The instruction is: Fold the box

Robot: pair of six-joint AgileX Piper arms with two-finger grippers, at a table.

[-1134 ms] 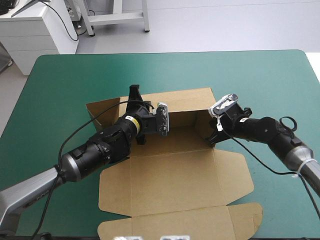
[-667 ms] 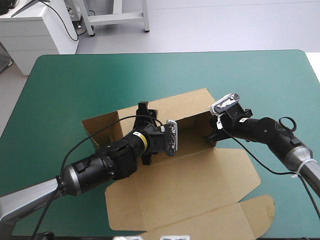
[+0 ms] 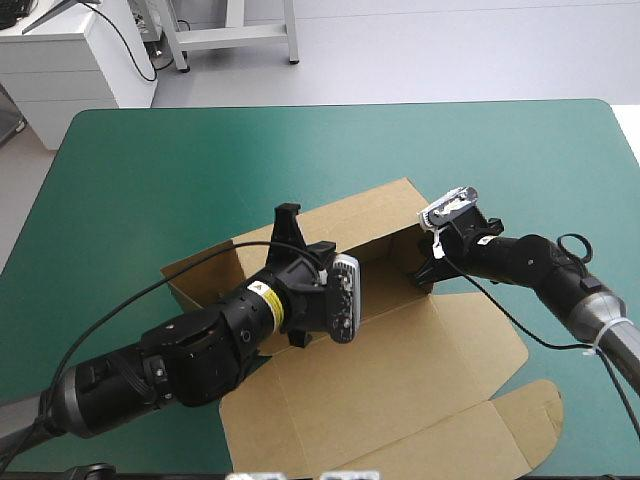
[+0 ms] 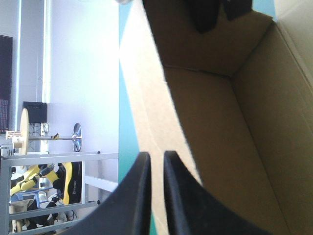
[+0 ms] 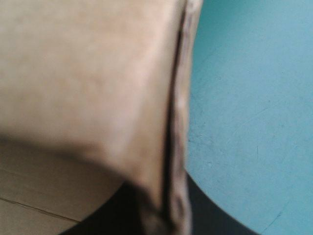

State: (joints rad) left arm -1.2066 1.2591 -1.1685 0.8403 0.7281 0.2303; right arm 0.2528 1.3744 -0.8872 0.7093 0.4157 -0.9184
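Left claw (image 4: 156, 164) of mine is empty above the open box, black fingers (image 4: 132, 196) all but together with nothing between them. The box sits mid-table on the teal-green cover (image 3: 150, 170), askew, its lid flat toward the near edge. My right claw (image 3: 424, 268) pinches the upright wall at the box's right end, nearly closed on the board.

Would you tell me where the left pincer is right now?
In the high view, the left pincer is empty above the box, near the middle; the right pincer grips the right-hand wall.
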